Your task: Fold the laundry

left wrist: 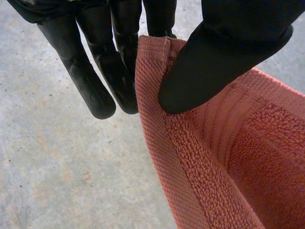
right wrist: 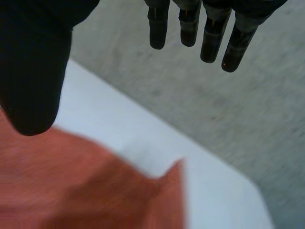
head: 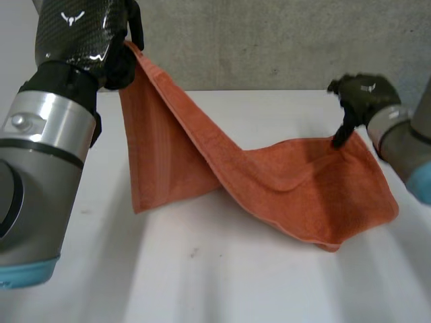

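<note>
orange towel [head: 269, 182] corner pinched by left hand [left wrist: 224, 57] fingers [left wrist: 119, 76] (right hand [head: 363, 94] fingers [right wrist: 212, 40] straight)

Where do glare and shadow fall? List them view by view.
Head view: white glare on the left arm, on its glossy casing; the lifted towel throws a soft shadow on the table. Left wrist view: faint sheen on the left hand, along its fingers.

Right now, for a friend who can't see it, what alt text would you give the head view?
The robot's left hand pinches one corner of an orange towel high in the air, so the cloth slopes down onto the white table. The right hand is over the towel's far corner at the other end, open, with its fingers well above the towel, not touching it.
</note>
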